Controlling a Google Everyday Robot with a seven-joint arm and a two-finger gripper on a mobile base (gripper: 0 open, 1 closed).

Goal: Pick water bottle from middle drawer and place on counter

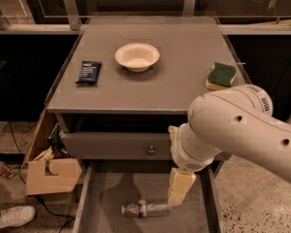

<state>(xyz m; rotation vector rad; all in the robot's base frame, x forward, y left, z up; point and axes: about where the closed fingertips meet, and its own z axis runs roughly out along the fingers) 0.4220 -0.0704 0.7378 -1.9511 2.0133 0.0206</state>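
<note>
Your claw, a pale cream block at the end of the bulky white arm, hangs low over the open middle drawer, its tip just beside the right end of the water bottle; you cannot tell how wide it is set, or whether it touches the bottle. The bottle lies on its side on the drawer's flat grey floor, clear and crinkled, with 1 pale label band whose print is too small to read. Left of the drawer you see a notched piece of brown cardboard and a white shoe on the speckled floor. Above the drawer sits a closed grey drawer front with 1 small round knob. Farther back, the matte grey counter carries a dark snack packet with unreadable lettering at left, a round off-white bowl near the middle, and a green-topped yellow sponge at the right edge.
</note>
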